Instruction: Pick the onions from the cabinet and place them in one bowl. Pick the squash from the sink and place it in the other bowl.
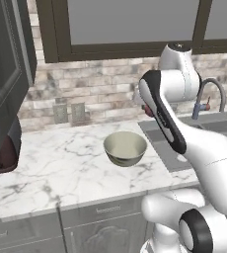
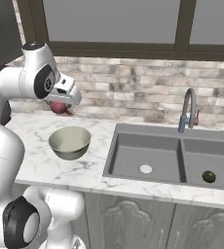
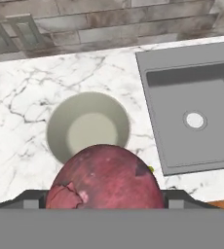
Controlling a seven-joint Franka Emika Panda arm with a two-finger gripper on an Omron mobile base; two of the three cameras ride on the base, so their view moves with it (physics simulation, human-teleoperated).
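Observation:
My gripper [image 3: 105, 195] is shut on a reddish-purple onion [image 3: 105, 175], which bulks large at the bottom of the hand view. It hangs above the counter, just over the near rim of the pale grey-green bowl [image 3: 88, 127]. From the base the onion [image 2: 60, 107] hangs above the bowl [image 2: 69, 141], which is empty [image 1: 125, 147]. The dark green squash [image 2: 209, 176] lies in the right basin of the sink [image 2: 133, 146]. The cabinet's dark panelled door [image 1: 7, 74] stands at far left. The other bowl is out of view.
A curved grey faucet [image 2: 187, 109] rises behind the sink. A dark rounded object [image 1: 7, 148] sits on the marble counter [image 1: 61, 168] under the cabinet door. Wall sockets [image 1: 68, 112] are set in the brick backsplash. My arm crosses in front of the sink in the left base view.

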